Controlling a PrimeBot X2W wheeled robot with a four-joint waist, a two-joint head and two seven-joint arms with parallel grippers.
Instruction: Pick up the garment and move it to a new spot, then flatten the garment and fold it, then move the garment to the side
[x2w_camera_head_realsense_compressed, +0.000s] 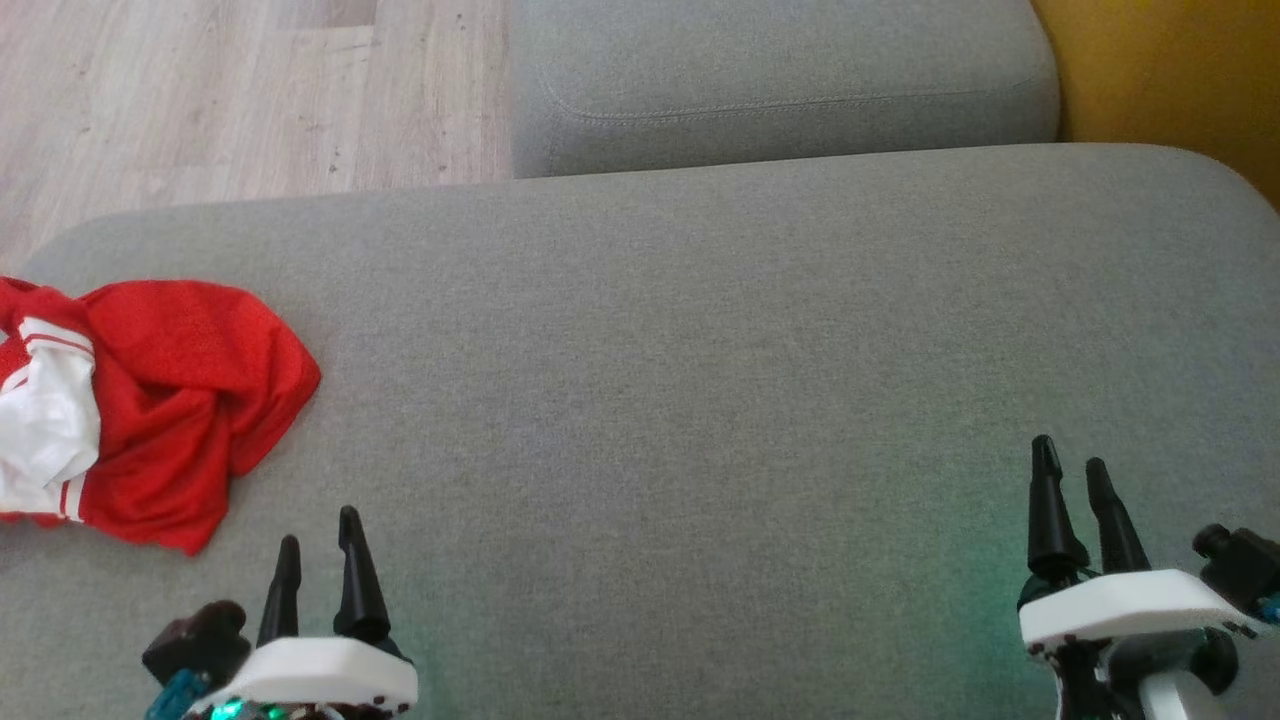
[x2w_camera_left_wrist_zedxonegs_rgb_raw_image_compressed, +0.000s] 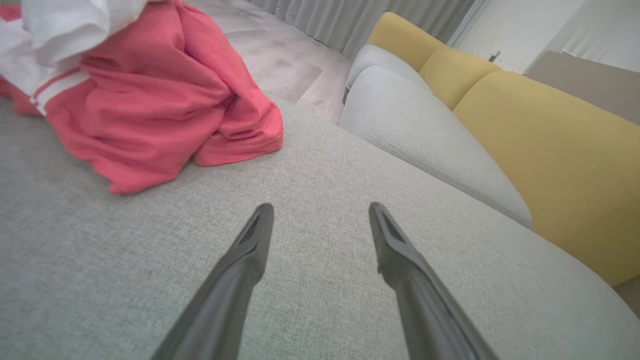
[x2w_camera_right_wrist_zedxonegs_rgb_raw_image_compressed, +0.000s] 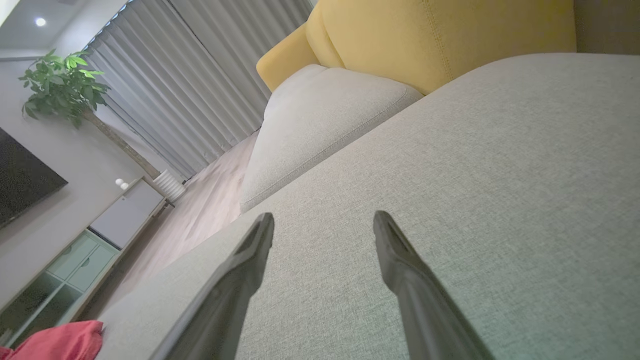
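a broad grey woven-fabric sofa seat (x2w_camera_head_realsense_compressed: 700, 400) spreads across the head view, its weave flat and smooth. beyond its far edge sits a 2nd, smaller grey cushion with a stitched seam (x2w_camera_head_realsense_compressed: 780, 80), and to the right of that a mustard-yellow padded backrest (x2w_camera_head_realsense_compressed: 1150, 70). pale wood-plank flooring (x2w_camera_head_realsense_compressed: 200, 100) runs past the seat's far left corner. in the right wrist view the room opens out: long grey pleated curtains (x2w_camera_right_wrist_zedxonegs_rgb_raw_image_compressed: 200, 75), a leafy green potted tree (x2w_camera_right_wrist_zedxonegs_rgb_raw_image_compressed: 60, 85) beside them, a dark flat screen on the wall (x2w_camera_right_wrist_zedxonegs_rgb_raw_image_compressed: 20, 185) and a low white cabinet (x2w_camera_right_wrist_zedxonegs_rgb_raw_image_compressed: 125, 210) below it.

the crumpled red garment with white panels and striped trim (x2w_camera_head_realsense_compressed: 190, 400) lies in a heap at the left edge of the seat, partly cut off by the frame. it is ahead of and to the left of the left gripper (x2w_camera_head_realsense_compressed: 318, 527), near it but apart.

the left gripper has its 2 dark fingers spread with nothing between them. the right gripper (x2w_camera_head_realsense_compressed: 1070, 452), well apart across the seat at the lower right, is likewise parted and empty. a green glow tints the fabric beside it.
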